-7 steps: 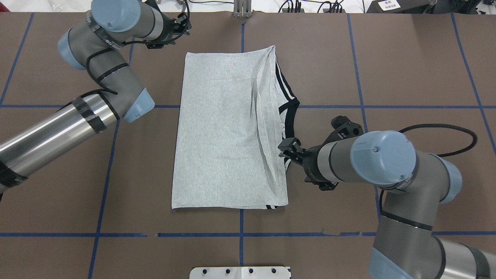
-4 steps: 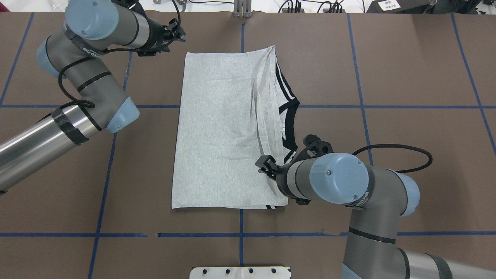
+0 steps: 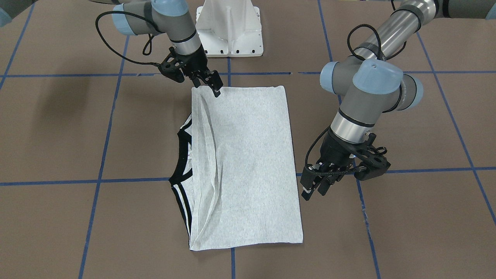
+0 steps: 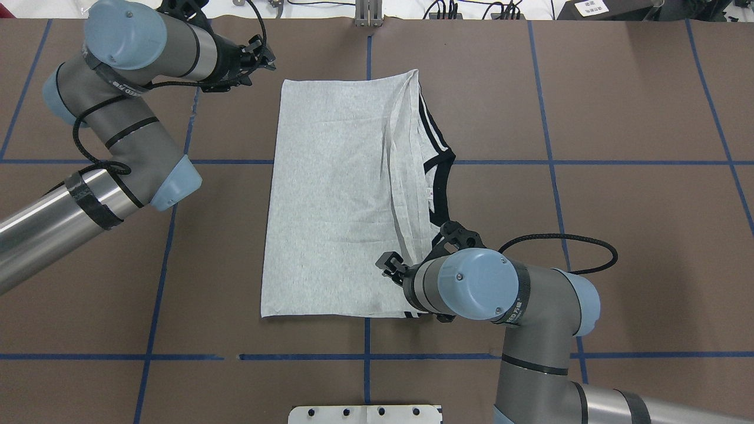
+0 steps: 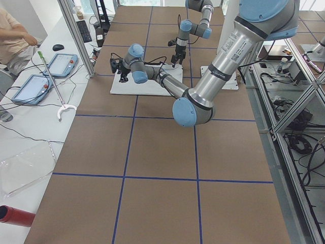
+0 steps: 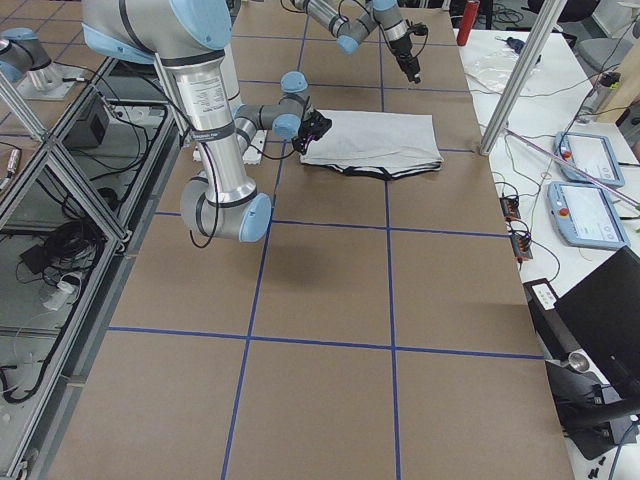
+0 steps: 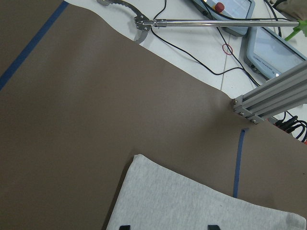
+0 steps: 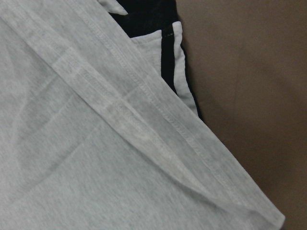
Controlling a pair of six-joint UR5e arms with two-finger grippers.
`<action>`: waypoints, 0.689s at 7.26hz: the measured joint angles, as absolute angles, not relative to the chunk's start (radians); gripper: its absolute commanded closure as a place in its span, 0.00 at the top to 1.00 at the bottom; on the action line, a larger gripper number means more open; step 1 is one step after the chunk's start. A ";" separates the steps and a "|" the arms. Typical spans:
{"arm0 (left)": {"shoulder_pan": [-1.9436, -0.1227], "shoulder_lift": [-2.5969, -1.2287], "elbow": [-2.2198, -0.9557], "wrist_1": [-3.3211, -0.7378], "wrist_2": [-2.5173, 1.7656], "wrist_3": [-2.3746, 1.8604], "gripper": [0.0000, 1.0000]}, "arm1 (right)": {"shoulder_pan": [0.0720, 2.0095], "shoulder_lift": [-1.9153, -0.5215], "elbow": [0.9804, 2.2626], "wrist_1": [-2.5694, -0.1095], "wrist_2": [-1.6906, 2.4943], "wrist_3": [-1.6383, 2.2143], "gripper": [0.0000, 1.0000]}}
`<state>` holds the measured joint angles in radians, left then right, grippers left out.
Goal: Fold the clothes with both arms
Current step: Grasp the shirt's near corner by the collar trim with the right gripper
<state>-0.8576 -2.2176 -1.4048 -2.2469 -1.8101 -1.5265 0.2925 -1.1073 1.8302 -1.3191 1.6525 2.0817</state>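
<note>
I am holding my left gripper (image 3: 314, 190) and right gripper (image 3: 208, 85) open and empty by the shirt (image 3: 248, 155), getting ready to pinch its corners.

The brown paper-covered table (image 4: 618, 88), gridded with blue tape (image 4: 589, 162), is carrying a folded light-grey T-shirt (image 4: 336, 194) lying midway between its side edges.

T-shirt (image 4: 330, 200): lt heather grey, plain on top face. Trim (image 4: 439, 159) at its right edge: blk w/ white stripes. Table (image 4: 618, 235): brown, dk-blue tape grid (image 4: 648, 162). Left arm (image 4: 118, 147), right arm (image 4: 530, 353): silver-grey, lt-blue joint caps (image 4: 471, 282), blk cables. Left gripper (image 3: 314, 193), right gripper (image 3: 209, 87): blk.
</note>
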 measured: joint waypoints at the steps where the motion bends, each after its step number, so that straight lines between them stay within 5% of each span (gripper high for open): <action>1: -0.858 -2.217 -1.405 -2.247 -1.809 -1.526 0.62 | 0.289 -1.112 1.823 -1.319 1.653 2.082 1.00; 5: -0.857 -2.217 -1.407 -2.241 -1.804 -1.526 0.62 | 0.281 -1.122 1.815 -1.318 1.645 2.083 1.00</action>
